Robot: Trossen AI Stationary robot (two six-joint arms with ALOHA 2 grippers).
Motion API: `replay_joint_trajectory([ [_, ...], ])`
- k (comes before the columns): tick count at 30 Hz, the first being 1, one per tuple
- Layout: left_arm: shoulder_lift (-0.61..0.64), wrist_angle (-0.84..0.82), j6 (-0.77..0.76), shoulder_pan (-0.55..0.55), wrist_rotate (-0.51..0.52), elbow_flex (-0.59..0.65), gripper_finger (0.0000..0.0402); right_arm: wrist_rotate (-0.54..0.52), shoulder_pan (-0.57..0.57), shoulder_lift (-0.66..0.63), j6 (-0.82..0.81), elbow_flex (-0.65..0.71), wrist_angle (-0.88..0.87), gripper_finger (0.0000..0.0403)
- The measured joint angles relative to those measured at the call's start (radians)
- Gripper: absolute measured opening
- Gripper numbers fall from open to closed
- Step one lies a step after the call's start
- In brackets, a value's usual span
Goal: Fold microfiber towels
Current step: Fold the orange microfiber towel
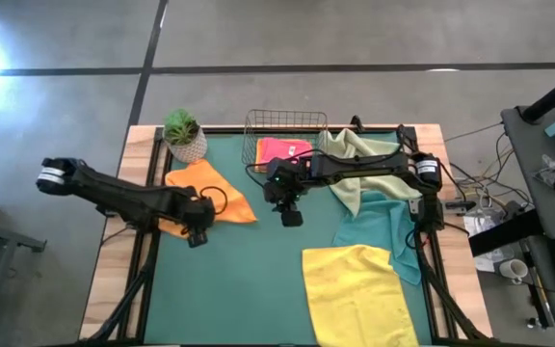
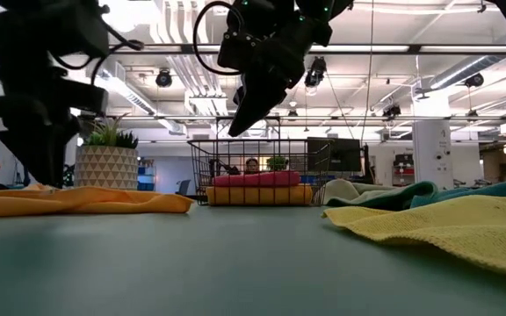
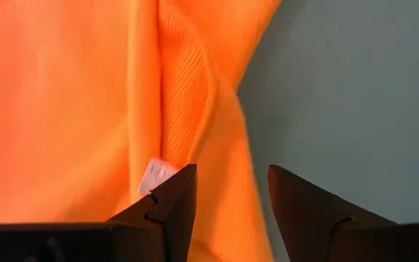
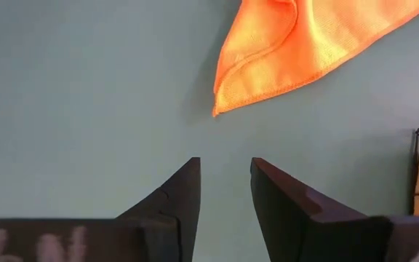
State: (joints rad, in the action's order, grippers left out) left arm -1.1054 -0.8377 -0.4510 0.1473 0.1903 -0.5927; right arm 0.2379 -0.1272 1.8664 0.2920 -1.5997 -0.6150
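I'm hovering the left gripper (image 1: 198,237), jaws released, over the orange towel (image 1: 218,198) at the desk's left edge; the right gripper (image 1: 291,217), jaws parted and empty, is hanging mid-desk, farther off.

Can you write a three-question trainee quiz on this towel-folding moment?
1. True or false: the wire basket holds a folded pink microfiber towel.
2. Which cloth is the left gripper over? A. flat yellow microfiber towel B. crumpled orange microfiber towel C. teal microfiber towel
3. Fill in: the right gripper hangs over the bare green ____, holding nothing.

Key:
1. True; it lies on a folded orange one, as the low view shows.
2. B; its open fingers straddle the towel's edge.
3. Table mat; its fingers are open above it.
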Motion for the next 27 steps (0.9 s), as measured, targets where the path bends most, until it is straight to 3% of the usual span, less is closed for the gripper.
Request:
replay_joint_trajectory([
  [7, -0.104, 0.029, 0.048, -0.016, 0.034, -0.03, 0.0155, 0.0, 0.0, 0.0, 0.0, 0.0, -0.001, 0.0108],
  [18, -0.086, 0.017, 0.063, -0.07, 0.05, -0.029, 0.0155, 0.0, 0.0, 0.0, 0.005, 0.001, 0.0, 0.0102],
  [27, -0.144, 0.021, 0.135, -0.128, -0.007, -0.027, 0.0155, 0.0, 0.0, 0.0, 0.008, 0.001, 0.0, 0.0096],
])
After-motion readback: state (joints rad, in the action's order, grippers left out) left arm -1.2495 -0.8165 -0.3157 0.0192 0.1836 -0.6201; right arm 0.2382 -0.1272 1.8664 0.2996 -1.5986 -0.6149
